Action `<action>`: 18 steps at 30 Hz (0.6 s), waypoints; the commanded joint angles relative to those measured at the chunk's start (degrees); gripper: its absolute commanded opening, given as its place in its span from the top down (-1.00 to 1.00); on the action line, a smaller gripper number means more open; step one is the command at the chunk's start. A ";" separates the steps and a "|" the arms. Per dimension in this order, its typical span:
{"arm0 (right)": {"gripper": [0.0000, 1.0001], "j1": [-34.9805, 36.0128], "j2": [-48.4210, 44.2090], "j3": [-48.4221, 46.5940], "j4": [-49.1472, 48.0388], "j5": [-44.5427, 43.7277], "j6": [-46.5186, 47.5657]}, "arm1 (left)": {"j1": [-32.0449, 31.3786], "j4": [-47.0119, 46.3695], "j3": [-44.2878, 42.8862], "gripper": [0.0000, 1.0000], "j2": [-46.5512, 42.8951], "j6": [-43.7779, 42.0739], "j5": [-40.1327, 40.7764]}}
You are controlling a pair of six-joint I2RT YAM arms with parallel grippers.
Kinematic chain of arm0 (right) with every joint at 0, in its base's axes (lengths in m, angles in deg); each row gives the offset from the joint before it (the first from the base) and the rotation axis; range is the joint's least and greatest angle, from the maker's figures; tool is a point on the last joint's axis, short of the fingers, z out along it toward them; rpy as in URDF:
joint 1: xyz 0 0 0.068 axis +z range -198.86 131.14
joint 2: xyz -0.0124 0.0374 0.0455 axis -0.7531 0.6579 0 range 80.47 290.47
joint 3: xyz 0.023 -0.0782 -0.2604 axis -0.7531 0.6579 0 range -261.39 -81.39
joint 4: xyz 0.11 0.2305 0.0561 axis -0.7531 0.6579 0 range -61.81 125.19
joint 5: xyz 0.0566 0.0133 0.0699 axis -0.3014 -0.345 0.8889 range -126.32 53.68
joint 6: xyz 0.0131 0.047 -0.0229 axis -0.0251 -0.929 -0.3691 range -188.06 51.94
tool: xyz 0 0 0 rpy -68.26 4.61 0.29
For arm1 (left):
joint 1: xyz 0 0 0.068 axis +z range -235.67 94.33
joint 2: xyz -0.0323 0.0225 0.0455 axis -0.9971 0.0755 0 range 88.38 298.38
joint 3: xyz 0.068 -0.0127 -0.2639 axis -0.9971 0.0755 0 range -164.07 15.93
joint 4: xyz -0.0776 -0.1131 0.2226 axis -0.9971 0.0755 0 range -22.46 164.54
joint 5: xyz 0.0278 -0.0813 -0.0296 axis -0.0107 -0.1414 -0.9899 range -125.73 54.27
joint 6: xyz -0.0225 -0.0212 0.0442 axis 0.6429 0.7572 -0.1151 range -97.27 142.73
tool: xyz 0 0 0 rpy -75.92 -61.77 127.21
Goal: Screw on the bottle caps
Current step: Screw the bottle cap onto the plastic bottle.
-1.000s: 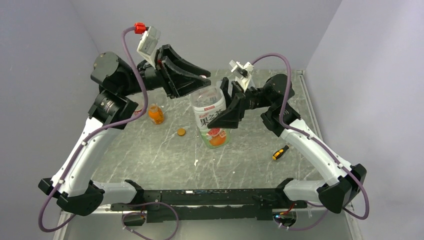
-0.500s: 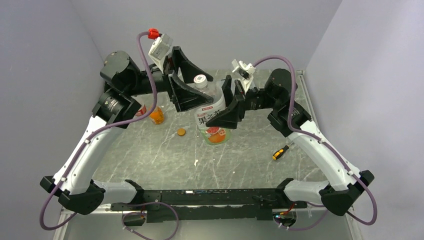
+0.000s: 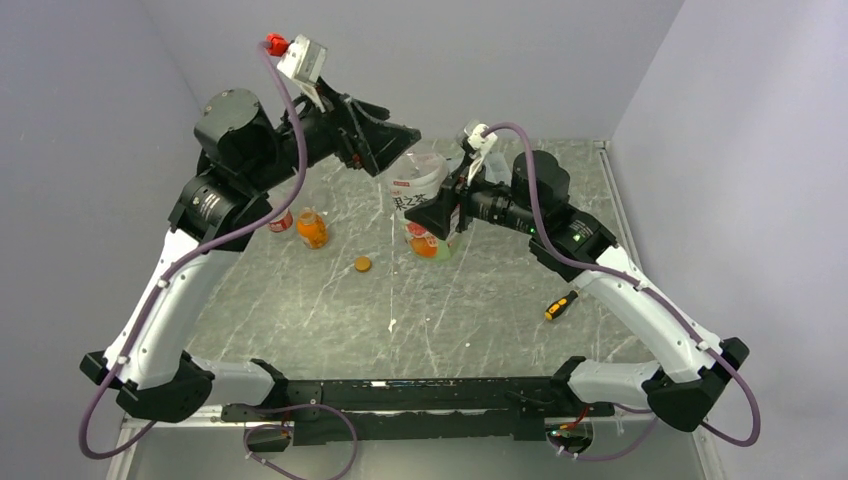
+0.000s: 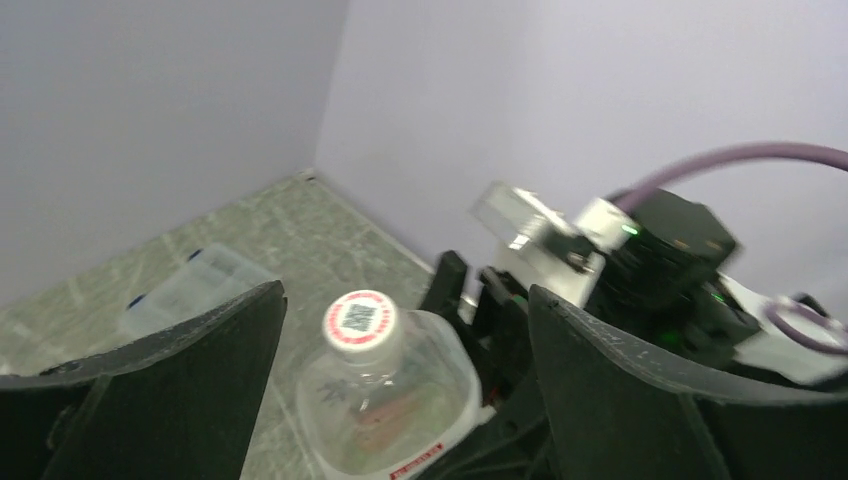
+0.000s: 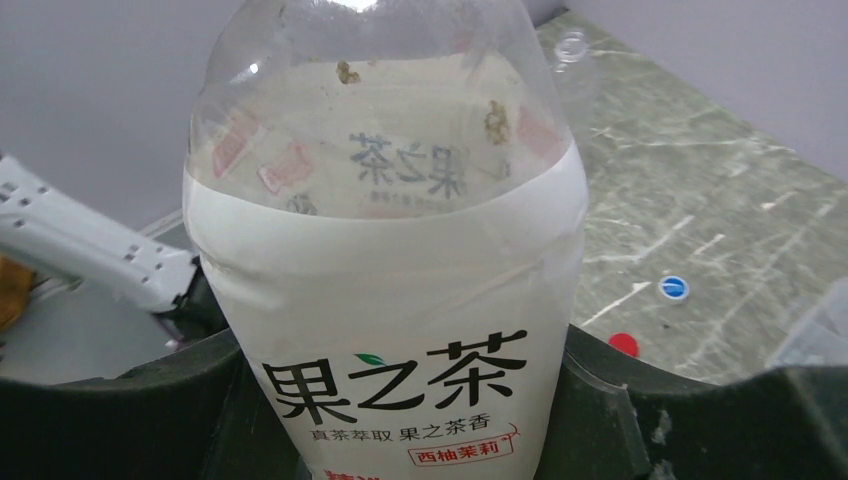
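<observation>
My right gripper (image 3: 440,205) is shut on the white-labelled bottle (image 3: 420,195), its black fingers (image 5: 700,410) pressing both sides of the label (image 5: 390,300). The bottle wears a whitish cap with a red ring (image 4: 360,320). My left gripper (image 3: 392,140) hovers just above that cap, open, with its wide jaws on either side of the cap and clear of it. A squat orange bottle (image 3: 312,228) and a red-labelled bottle (image 3: 282,222) stand at the left. An orange cap (image 3: 362,264) lies loose in front of them. A blue cap (image 5: 674,287) and a red cap (image 5: 623,344) lie on the table.
A yellow-and-black screwdriver (image 3: 560,305) lies at the right. A flat clear box (image 4: 195,285) sits near the back wall. A small clear vial (image 5: 572,48) stands farther back. Grey walls close in the marbled table (image 3: 330,320) on three sides.
My left gripper has opened and let go of the whitish cap, staying just above it. My right arm has carried the bottle toward the back of the table.
</observation>
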 commanded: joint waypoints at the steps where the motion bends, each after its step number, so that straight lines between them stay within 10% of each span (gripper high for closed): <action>1: 1.00 2.53 0.85 -1.12 -1.83 -12.94 2.02 | 0.00 5.39 -3.44 -0.79 2.32 0.83 13.47; 18: 1.00 9.68 6.45 -2.98 -2.40 -32.88 3.63 | -2.90 14.56 -5.73 -0.18 7.00 6.36 33.54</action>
